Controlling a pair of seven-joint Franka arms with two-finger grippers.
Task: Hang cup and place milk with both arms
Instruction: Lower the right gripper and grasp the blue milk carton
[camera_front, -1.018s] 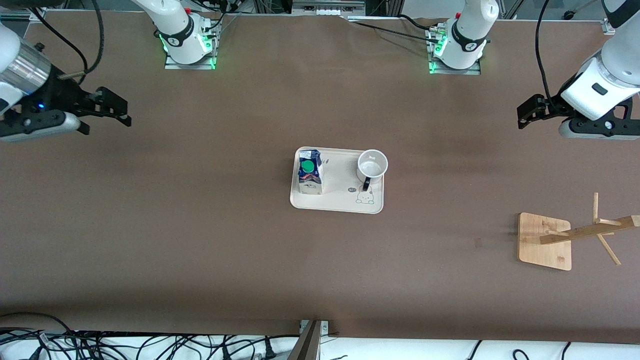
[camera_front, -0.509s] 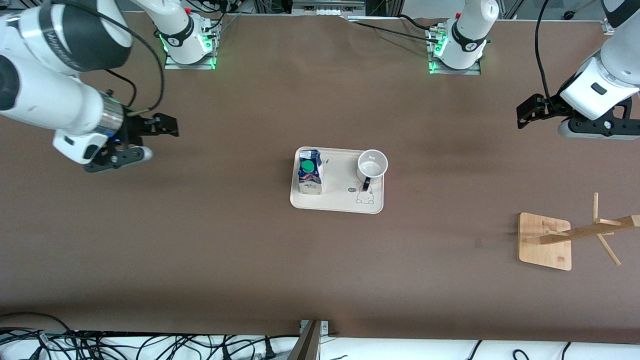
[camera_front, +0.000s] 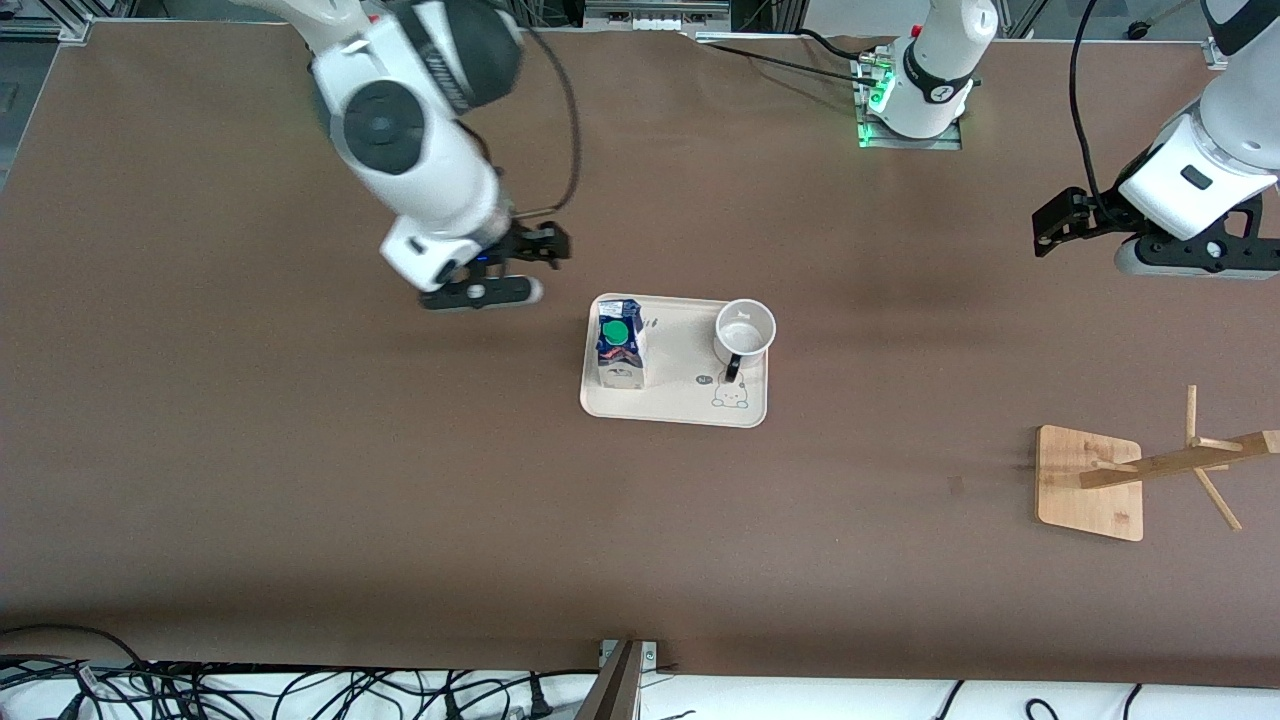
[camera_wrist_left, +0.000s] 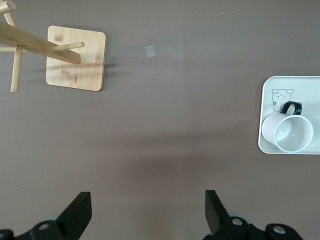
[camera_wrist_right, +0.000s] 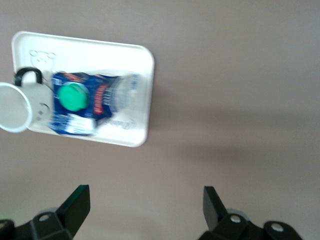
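Brown table (camera_front: 300, 480); black cables (camera_front: 250, 690) along edge nearest front camera.

I log: brown worktop (camera_front: 300, 480); cream tray (camera_front: 672, 405) printed with a bear, mid-worktop; wooden peg rack (camera_front: 1150, 470) on square base, toward the left arm's end; cable tangle (camera_front: 250, 690) along the nearest edge.

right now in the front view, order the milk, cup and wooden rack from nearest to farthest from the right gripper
1. milk, on the tray's end toward the right gripper
2. cup, on the tray's other end
3. wooden rack, toward the left arm's end of the table
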